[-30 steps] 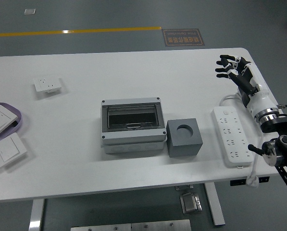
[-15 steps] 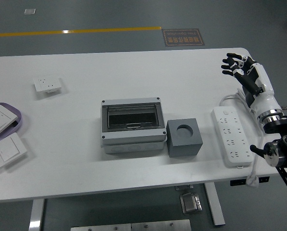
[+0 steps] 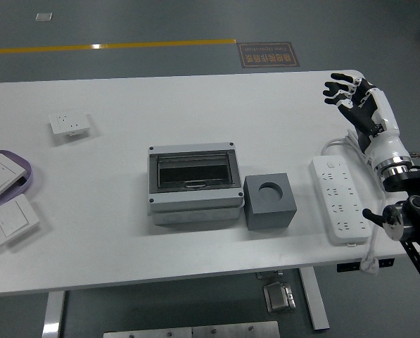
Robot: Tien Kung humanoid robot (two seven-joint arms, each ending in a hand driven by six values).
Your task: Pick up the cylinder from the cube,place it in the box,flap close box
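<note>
A dark grey cube point(image 3: 270, 201) with an empty round hole in its top sits in the middle of the white table point(image 3: 125, 113). Left of it, touching or nearly so, stands a grey box point(image 3: 193, 184) whose clear smoked flap lies shut over the top. No cylinder is visible in the hole or elsewhere; the box's inside is too dark to read. My right hand point(image 3: 345, 91) hovers over the table's far right corner, fingers spread and holding nothing. No left arm is in view.
A white power strip point(image 3: 338, 199) with its cable lies right of the cube, below my right forearm. A white socket plate point(image 3: 70, 125) sits at the far left. Two white switches point(image 3: 11, 220) lie at the left edge, one on a purple tray point(image 3: 23, 171).
My right hand has drifted right and farther back toward the table's far corner, fingers still spread. Box, cube and everything else stayed where they were.
</note>
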